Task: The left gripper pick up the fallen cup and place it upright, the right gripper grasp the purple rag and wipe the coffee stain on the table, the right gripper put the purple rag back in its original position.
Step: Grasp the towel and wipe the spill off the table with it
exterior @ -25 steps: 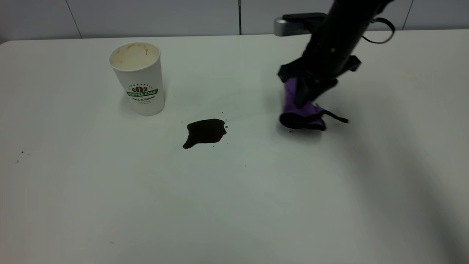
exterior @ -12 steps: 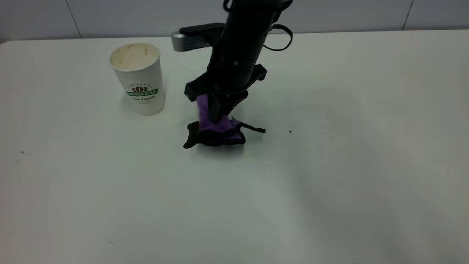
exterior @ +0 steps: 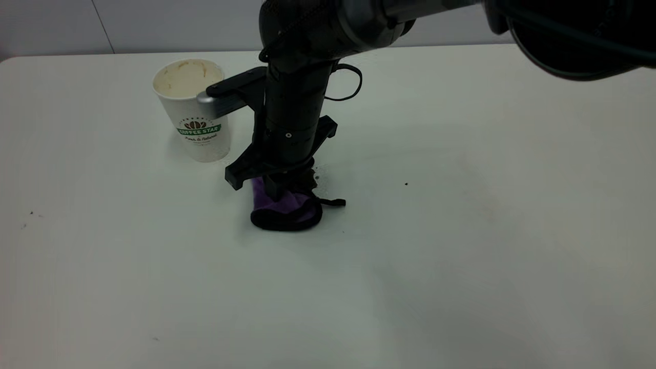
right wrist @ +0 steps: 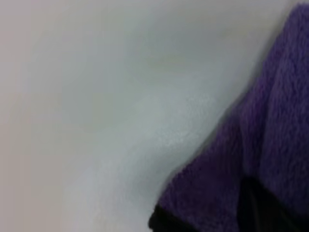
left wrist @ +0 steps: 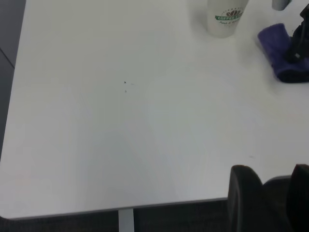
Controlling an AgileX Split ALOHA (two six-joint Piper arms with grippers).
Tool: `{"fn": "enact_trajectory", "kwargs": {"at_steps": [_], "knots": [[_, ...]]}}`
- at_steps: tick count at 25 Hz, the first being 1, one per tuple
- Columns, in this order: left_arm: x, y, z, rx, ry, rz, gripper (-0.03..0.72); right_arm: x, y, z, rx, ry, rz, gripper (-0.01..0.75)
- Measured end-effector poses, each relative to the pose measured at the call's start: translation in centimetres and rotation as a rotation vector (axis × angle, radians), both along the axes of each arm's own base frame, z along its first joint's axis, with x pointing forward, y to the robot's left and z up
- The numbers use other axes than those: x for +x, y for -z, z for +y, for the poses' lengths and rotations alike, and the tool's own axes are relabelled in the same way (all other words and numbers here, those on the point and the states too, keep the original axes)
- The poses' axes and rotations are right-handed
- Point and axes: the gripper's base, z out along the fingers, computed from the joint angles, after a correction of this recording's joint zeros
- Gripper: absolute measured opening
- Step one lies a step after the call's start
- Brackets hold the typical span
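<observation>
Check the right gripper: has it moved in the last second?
Yes. The right gripper, shut on the purple rag, has swept leftward across the table toward the upright cup, now pressing where the stain lay.

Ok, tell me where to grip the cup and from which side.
Grip the cup around its mid-wall, near the green band, coming level from its open left side. It stands upright and tapers downward, so the wall suits side-on fingers. The right gripper, pressing the purple rag down, crowds its right side.

Lab-like test bench: bare white table against plain grey panelled wall.
</observation>
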Motion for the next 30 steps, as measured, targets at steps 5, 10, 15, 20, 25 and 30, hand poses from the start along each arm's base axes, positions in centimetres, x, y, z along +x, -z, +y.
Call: {"fn": "enact_trajectory", "kwargs": {"at_steps": [5,10,15,20,25,30], "knots": [[0.0,0.0,0.0,0.0,0.0,0.0,0.239,0.2,0.6,0.2,-0.008,0.061,-0.018,0.063],[0.0,0.0,0.0,0.001,0.0,0.0,0.239,0.8,0.6,0.3,0.011,0.116,-0.053,0.063],[0.0,0.0,0.0,0.001,0.0,0.0,0.239,1.3,0.6,0.3,0.017,0.148,-0.093,0.063],[0.0,0.0,0.0,0.001,0.0,0.0,0.239,2.0,0.6,-0.4,-0.005,0.186,-0.125,0.063],[0.0,0.0,0.0,0.001,0.0,0.0,0.239,3.3,0.7,-2.7,-0.059,0.241,-0.097,0.063],[0.0,0.0,0.0,0.001,0.0,0.0,0.239,3.5,0.7,-3.9,-0.129,0.252,-0.045,0.063]]}}
